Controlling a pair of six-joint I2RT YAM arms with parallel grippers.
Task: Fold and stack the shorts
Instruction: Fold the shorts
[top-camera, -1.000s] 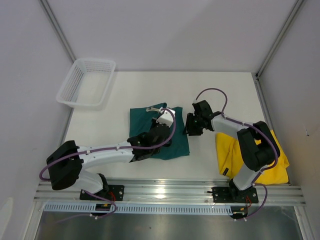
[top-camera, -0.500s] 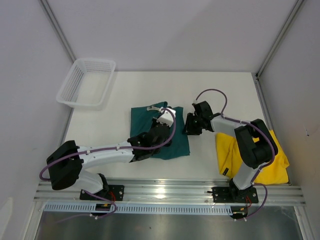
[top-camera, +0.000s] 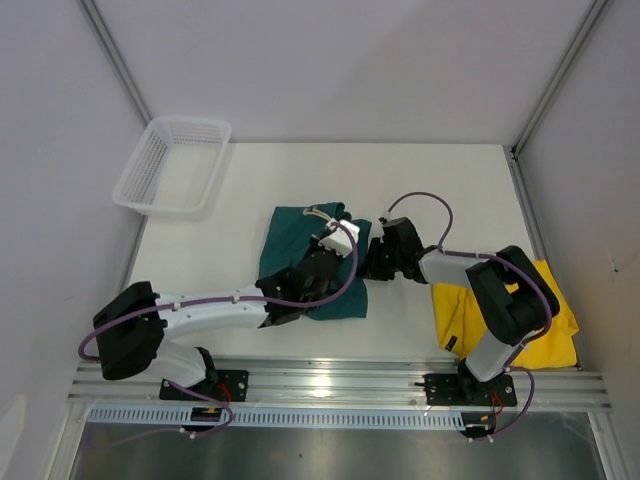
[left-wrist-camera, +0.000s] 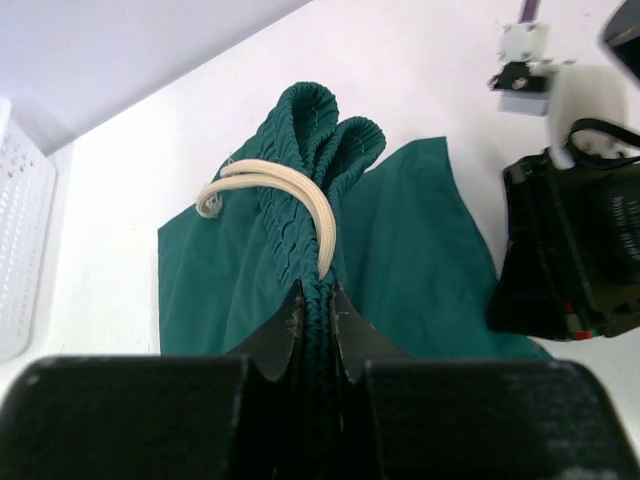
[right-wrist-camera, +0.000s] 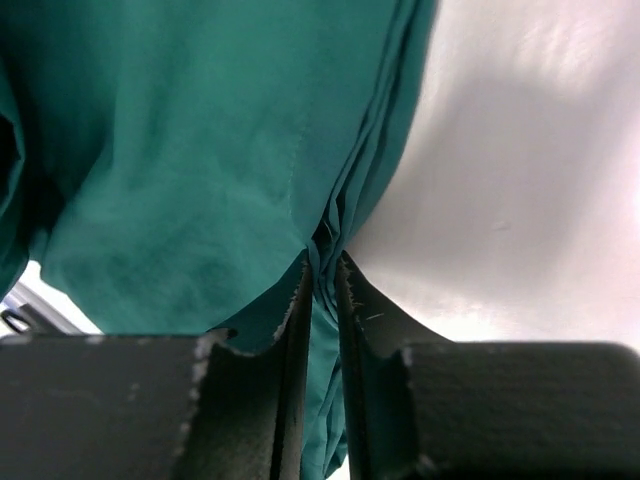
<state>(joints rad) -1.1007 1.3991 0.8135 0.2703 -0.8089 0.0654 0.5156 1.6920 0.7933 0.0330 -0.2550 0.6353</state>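
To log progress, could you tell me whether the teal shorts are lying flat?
No. The teal shorts are bunched at the waistband, pinched in the left gripper.

1 teal shorts (top-camera: 295, 235), 1 yellow shorts (top-camera: 560, 330), 1 basket (top-camera: 190, 121).

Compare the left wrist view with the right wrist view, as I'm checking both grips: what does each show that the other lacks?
Only the left wrist view shows the pale drawstring looped over the bunched waistband, the edge of the white basket and the right arm beside the cloth. Only the right wrist view shows the right gripper pinching a folded edge of the fabric. Both show the green shorts on the white table, with that camera's own fingers closed on them; the left gripper pinches the waistband.
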